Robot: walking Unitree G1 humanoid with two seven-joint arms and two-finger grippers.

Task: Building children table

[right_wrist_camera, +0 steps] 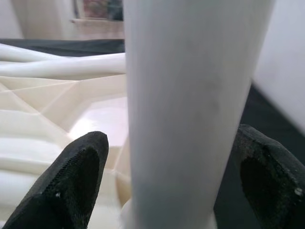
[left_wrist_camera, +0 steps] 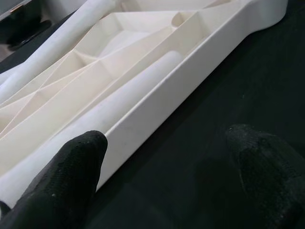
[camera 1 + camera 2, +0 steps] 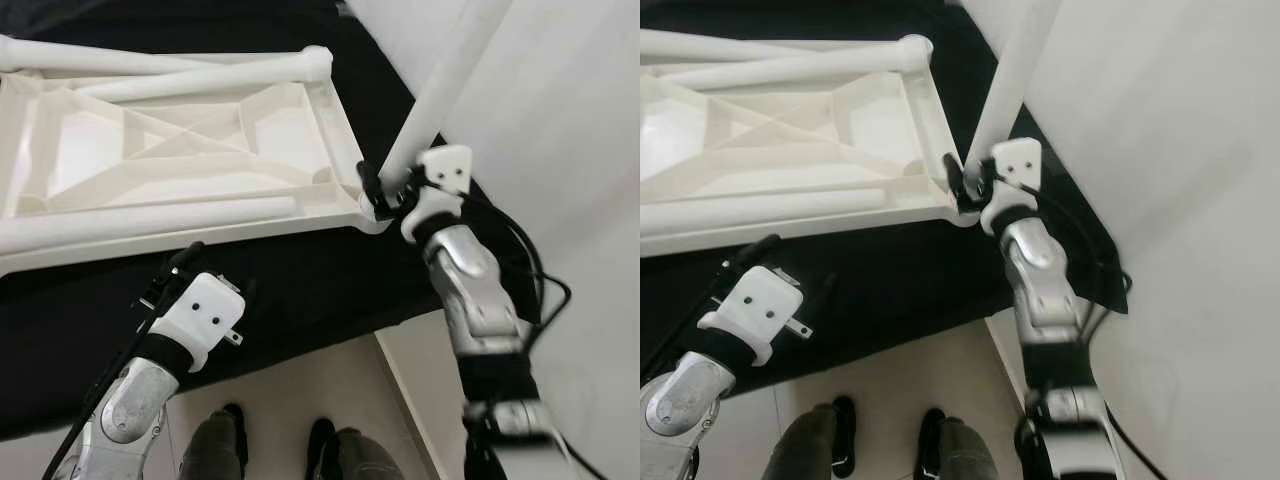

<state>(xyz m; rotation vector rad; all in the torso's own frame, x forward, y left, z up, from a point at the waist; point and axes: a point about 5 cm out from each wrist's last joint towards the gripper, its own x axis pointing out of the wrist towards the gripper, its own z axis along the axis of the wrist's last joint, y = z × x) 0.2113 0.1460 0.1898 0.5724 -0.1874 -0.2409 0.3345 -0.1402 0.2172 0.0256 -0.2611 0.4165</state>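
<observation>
Left hand (image 3: pixel 178 262): hovers low over the black cloth (image 3: pixel 300 290), just beside the near rim of the upturned tabletop (image 3: pixel 180 160). Released; the left wrist view shows its fingertips (image 2: pixel 71 167) spread wide with only dark cloth and the white rim between them.

Tabletop: white plastic, lying underside up on the black cloth, ribbing exposed. Loose legs (image 3: pixel 150 215) lie along its near and far edges, one resting inside the frame.

Right hand (image 3: pixel 385 195): at the tabletop's near right corner, fingers either side of an upright leg (image 3: pixel 430 90) that stands in the corner socket and leans slightly away. In the right wrist view the fingertips (image 1: pixel 76 176) flank the leg with gaps showing on both sides, so it reads as bracketing, not clenched. Cannot tell if any pad touches.

Step in hand, as judged: seating this leg in the corner. To do it well, close squarely on the leg low down, bring it true to the socket axis, then press or twist straight down. The left hand could pin the rim to stop the top sliding on cloth.

View differences: the eye views give the leg's lean and both arms' layout, plus a person's shoes (image 3: pixel 225 425) on the pale floor (image 3: pixel 300 380). The right wrist view gives the finger gaps.
</observation>
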